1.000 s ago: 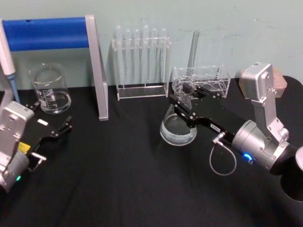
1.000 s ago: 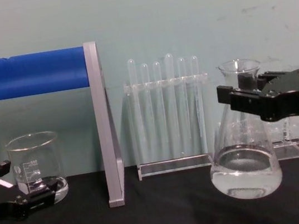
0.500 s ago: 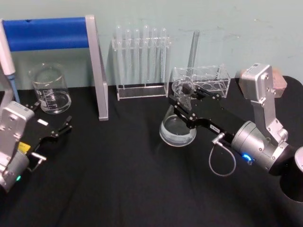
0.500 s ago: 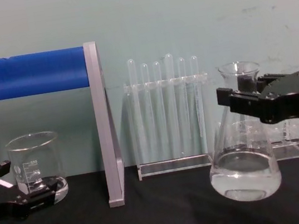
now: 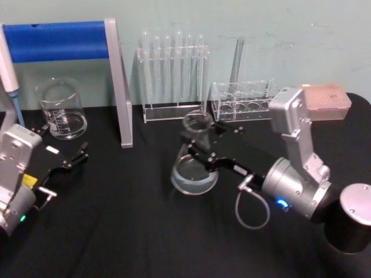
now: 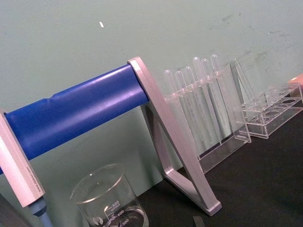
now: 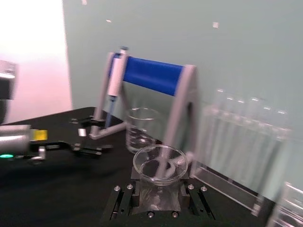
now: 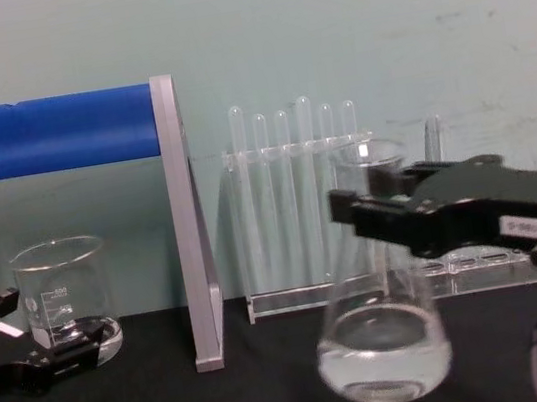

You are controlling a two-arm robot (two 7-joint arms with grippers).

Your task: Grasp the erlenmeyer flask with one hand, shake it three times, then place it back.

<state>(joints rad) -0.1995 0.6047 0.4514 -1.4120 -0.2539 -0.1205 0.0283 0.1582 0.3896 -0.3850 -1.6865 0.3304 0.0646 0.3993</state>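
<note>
The erlenmeyer flask (image 5: 194, 171) is clear glass with a little clear liquid in its wide base. It hangs near the middle of the black table in front of the test tube rack. My right gripper (image 5: 199, 138) is shut on its narrow neck just below the flared lip. From the chest, the flask (image 8: 382, 346) stands upright under the black right gripper (image 8: 377, 213). In the right wrist view its open mouth (image 7: 160, 164) sits between my fingers (image 7: 124, 198). I cannot tell whether its base touches the cloth. My left gripper (image 5: 62, 142) rests open at the far left near the beaker.
A glass beaker (image 5: 61, 110) stands at the back left under a grey stand with a blue bar (image 5: 58, 40) holding a pipette (image 5: 8, 72). A test tube rack (image 5: 173, 75), a low acrylic rack (image 5: 243, 99) and a pink box (image 5: 326, 98) line the back.
My right gripper has carried the flask to the left and toward me, away from the low acrylic rack. The left arm has not moved.
</note>
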